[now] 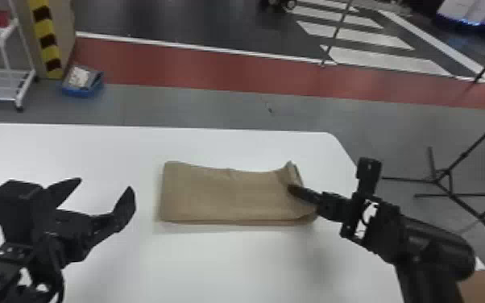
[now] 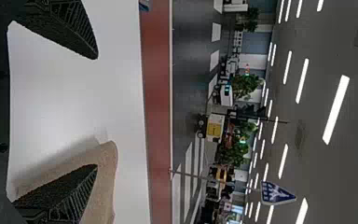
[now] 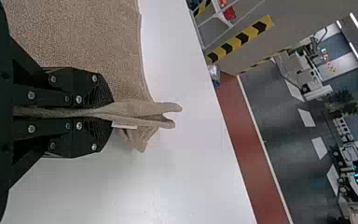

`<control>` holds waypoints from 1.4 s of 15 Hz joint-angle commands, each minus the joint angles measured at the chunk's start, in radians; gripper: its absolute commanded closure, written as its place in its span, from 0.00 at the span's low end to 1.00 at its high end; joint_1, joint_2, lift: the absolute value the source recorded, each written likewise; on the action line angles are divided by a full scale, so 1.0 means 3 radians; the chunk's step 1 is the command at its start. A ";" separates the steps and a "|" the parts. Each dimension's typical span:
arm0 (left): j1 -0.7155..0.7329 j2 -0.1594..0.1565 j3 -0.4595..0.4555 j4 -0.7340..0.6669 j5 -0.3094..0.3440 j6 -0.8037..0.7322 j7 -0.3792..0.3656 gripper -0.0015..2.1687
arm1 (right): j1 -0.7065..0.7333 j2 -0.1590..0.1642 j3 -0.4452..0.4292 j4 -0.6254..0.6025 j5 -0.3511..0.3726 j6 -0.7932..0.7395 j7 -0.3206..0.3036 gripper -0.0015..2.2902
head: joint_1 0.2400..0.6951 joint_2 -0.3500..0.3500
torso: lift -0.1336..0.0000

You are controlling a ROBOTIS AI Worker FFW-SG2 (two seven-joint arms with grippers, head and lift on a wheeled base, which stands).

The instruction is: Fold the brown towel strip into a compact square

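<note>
Left gripper [image 1: 105,184], fingers apart, is at nine o'clock from the brown towel strip [image 1: 229,197] on the worktop [image 1: 213,262]; the right gripper [image 1: 294,189] clamps its three o'clock end, seemingly slightly raised.

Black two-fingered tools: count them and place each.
2: the left black two-fingered tool hangs open, left of the brown cloth towel strip; the right black two-fingered tool is shut on the strip's right end.
</note>
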 commanded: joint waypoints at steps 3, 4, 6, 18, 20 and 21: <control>-0.0015 0.0001 0.0016 0.0047 0.0000 -0.0020 0.0010 0.02 | 0.0010 0.0210 0.0334 -0.0252 -0.0009 0.0075 -0.0002 0.65 | 1.00 0.17 | 0.13; -0.0026 0.0001 0.0021 0.0062 0.0000 -0.0061 0.0015 0.02 | 0.0010 0.0251 0.0401 -0.0273 -0.0004 0.0106 -0.0007 0.65 | 1.00 0.20 | 0.13; -0.0026 0.0001 0.0032 0.0093 0.0000 -0.0082 0.0005 0.05 | 0.0025 0.0277 0.0442 -0.0400 0.0002 0.0157 -0.0038 0.65 | 1.00 0.25 | 0.13; -0.0455 0.0011 0.0037 0.1049 0.0179 -0.0327 -0.0931 0.98 | 0.0209 0.0476 0.0631 -0.1372 -0.0137 0.0658 -0.0299 0.65 | 1.00 0.27 | 0.13; -0.0511 0.0042 0.0042 0.1141 0.0174 -0.0041 -0.0941 0.98 | 0.0163 0.0568 0.0738 -0.1433 -0.0142 0.0719 -0.0355 0.64 | 1.00 0.31 | 0.13; -0.0527 0.0047 0.0042 0.1156 0.0143 -0.0020 -0.0941 0.98 | 0.0133 0.0614 0.0784 -0.1459 -0.0157 0.0750 -0.0401 0.63 | 1.00 0.33 | 0.13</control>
